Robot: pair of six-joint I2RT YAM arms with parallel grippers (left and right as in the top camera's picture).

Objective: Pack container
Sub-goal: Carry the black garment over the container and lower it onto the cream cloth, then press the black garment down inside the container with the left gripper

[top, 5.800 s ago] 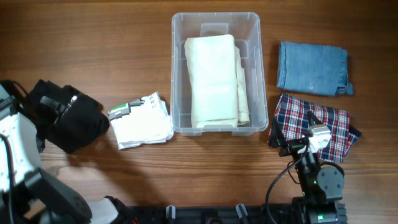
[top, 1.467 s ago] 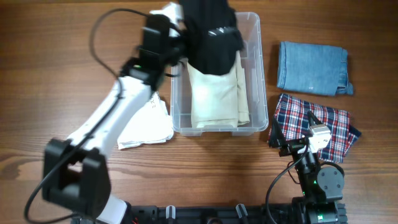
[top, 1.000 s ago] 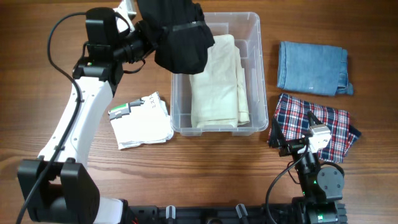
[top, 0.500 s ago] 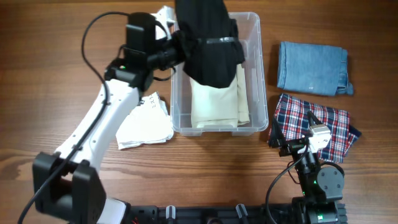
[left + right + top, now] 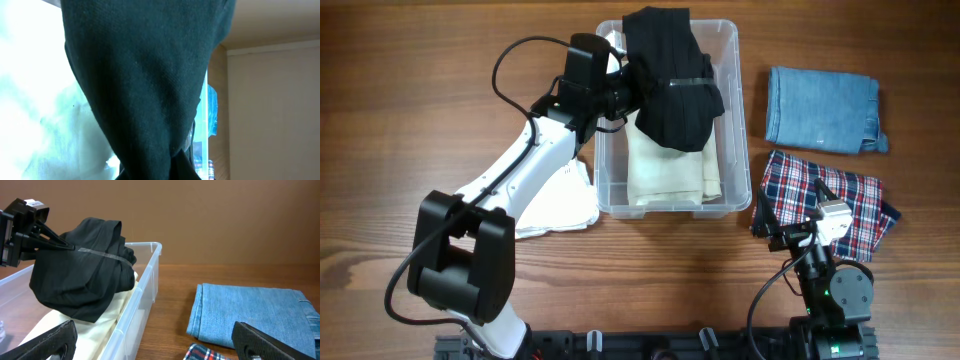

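**Black garment poised over the container**

Left of the container (image 5: 666, 211), a white folded cloth (image 5: 555, 200) lies on the table (image 5: 420, 60). The left gripper (image 5: 625, 87) reaches over the container's left wall, clenched on a black garment (image 5: 672, 90) that hangs above the cream cloth (image 5: 665, 175) inside. The container sits directly beneath and just right of that gripper, its long axis running away from the robot. A straight lowering and release looks like what's needed. Right of the container lie folded denim (image 5: 822, 110) and a plaid cloth (image 5: 865, 200). The right gripper (image 5: 154, 325) waits over the plaid with fingers spread, the farther of the two from the container.
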